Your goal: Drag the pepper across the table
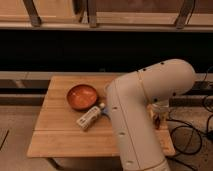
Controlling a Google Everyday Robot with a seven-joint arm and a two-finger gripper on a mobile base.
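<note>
The big white jointed robot arm [135, 120] fills the near right of the view, rising from the bottom edge and bending over the right half of the low light wooden plank table [60, 135]. Its bulk hides most of that side. The near left part of the tabletop, up to the front and left edges, shows bare planks. Farther in, a small whitish bottle-like object lies on its side, touching or just beside the arm. Behind it sits the round orange-red bowl [82, 96], near the table's far edge, with a strip of bare wood to its left. The gripper [159, 116] hangs at the table's right edge, beyond the arm's elbow; I cannot tell how its jaws stand. No pepper can be made out. Black cables [192, 135] lie on the floor to the right.
</note>
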